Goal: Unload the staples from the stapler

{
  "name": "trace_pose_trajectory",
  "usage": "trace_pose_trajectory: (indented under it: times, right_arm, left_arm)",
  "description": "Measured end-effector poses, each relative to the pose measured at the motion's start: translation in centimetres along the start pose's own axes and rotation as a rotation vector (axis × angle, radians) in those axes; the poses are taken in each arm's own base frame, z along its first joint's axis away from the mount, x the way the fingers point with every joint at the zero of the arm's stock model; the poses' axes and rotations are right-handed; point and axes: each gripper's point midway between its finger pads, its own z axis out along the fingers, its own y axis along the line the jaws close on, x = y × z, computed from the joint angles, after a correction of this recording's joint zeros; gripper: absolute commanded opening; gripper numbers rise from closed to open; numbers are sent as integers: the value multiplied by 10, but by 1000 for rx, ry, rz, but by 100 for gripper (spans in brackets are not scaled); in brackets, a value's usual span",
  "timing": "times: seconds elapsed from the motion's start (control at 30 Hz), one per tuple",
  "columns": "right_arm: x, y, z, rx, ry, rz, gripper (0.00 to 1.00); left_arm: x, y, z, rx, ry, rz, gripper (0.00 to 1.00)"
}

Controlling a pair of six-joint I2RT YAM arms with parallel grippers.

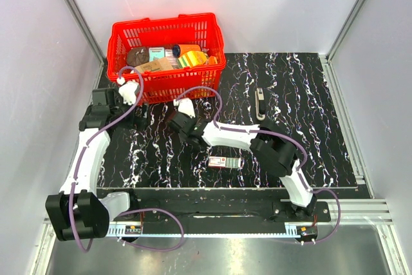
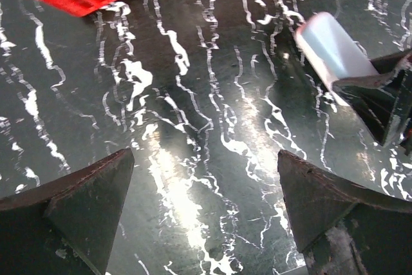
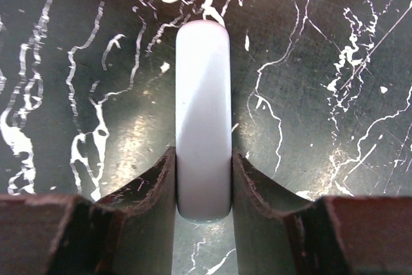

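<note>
The right hand is clamped on the sides of a smooth white bar, probably the stapler, left of centre in the top view. Held only near one end, it could twist or slip once pried. The left hand hangs wide open just beside the red basket, which crowds its approach. A small box and a dark tool lie well apart on the table.

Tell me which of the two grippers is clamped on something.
The right gripper: its jaws squeeze a white round-ended plastic bar. The left gripper stands wide open over the black white-veined mat.
</note>
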Motion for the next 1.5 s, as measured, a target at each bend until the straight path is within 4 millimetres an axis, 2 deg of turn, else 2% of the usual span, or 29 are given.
trace_pose_trajectory:
  times: [0.17, 0.33, 0.47, 0.6, 0.73, 1.0, 1.07, 1.17, 1.23, 1.5]
  right_arm:
    - [-27, 14, -19, -68, -47, 75, 2]
    - [-74, 30, -56, -208, -180, 240, 0]
    - [-100, 36, -83, -301, -261, 348, 0]
    - [-112, 43, -94, -365, -296, 421, 0]
    - [-107, 47, -92, -392, -284, 453, 0]
    - [-96, 53, -90, -431, -248, 494, 0]
    - [-95, 55, -90, -442, -244, 504, 0]
    - [-92, 55, -90, -451, -238, 510, 0]
    - [-90, 55, -89, -456, -235, 519, 0]
    - [-84, 55, -95, -480, -213, 521, 0]
  left_arm:
    - [3, -31, 10, 117, -4, 54, 99]
    - [15, -65, 18, 252, 12, 109, 99]
    - [17, -76, 23, 323, 16, 106, 99]
    - [17, -86, 25, 381, -5, 102, 99]
    - [15, -98, 23, 452, -30, 88, 97]
    - [10, -106, 25, 507, -58, 76, 61]
    - [12, -106, 28, 509, -49, 71, 42]
    - [16, -108, 31, 527, -33, 63, 24]
    - [17, -109, 31, 532, -31, 65, 18]
    - [13, -105, 32, 514, -47, 69, 4]
